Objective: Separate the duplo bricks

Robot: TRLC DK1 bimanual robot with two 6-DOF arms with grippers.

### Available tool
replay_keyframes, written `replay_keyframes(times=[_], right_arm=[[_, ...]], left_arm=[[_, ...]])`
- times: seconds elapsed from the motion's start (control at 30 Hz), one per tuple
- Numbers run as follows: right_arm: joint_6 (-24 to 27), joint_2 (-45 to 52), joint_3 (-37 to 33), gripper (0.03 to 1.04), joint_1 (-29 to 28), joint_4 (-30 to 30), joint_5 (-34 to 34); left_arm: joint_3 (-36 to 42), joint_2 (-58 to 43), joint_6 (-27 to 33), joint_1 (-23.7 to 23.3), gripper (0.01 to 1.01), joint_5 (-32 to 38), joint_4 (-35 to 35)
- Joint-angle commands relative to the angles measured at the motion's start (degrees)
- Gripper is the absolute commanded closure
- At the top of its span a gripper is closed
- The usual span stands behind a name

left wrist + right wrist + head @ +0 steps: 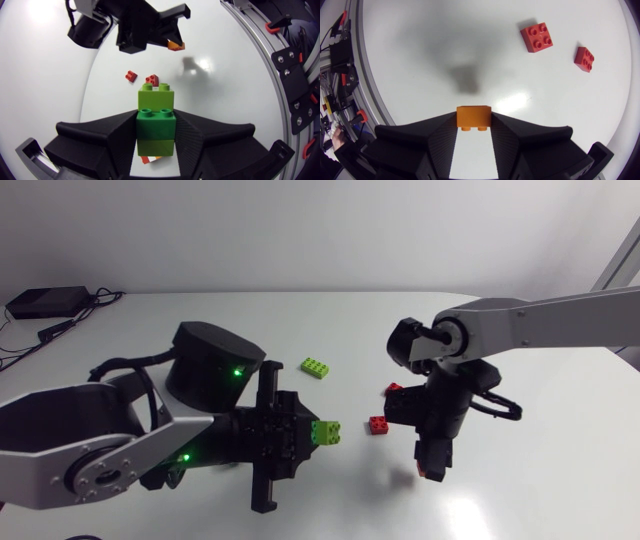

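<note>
My left gripper point(308, 434) is shut on a stack of green duplo bricks held above the table. The dark green brick point(156, 127) sits between the fingers, and a light green brick point(156, 95) is joined to it ahead of the fingertips. A sliver of orange and white shows under the stack. My right gripper point(432, 463) hangs above the table, shut on a small orange brick point(473, 116). Two red bricks point(378, 425) point(393, 389) lie on the table between the arms. A loose light green brick point(316, 367) lies farther back.
The white table point(520, 480) is bare in front of and to the right of my right gripper. A black box with cables point(45, 302) lies at the back left corner. My left arm's base point(210, 365) stands left of the loose green brick.
</note>
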State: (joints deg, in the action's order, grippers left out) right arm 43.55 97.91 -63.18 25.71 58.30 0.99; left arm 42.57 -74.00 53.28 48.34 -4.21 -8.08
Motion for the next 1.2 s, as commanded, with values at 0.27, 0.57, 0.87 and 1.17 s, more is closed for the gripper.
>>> replay_keyframes(times=[0.27, 0.57, 0.87, 1.17], right_arm=[[1.5, 8.7, 3.9, 0.75, 3.0, -7.9, 4.1], [-0.8, 11.3, 2.6, 0.47, 5.6, -11.5, 3.2], [-1.6, 6.9, 2.4, 0.11, 5.2, -11.5, 0.8], [-1.4, -13.4, -2.0, 0.08, 0.4, -2.8, -9.1]], left_arm=[[1.6, 2.6, -3.0, -0.7, 0.698, -1.9, -1.5], [1.5, 2.8, -3.3, -0.4, 0.698, -2.0, -1.6], [0.9, 3.9, -3.4, -0.4, 0.698, -2.0, -2.0], [1.3, 4.1, -4.1, 0.3, 0.698, -2.8, -2.6]])
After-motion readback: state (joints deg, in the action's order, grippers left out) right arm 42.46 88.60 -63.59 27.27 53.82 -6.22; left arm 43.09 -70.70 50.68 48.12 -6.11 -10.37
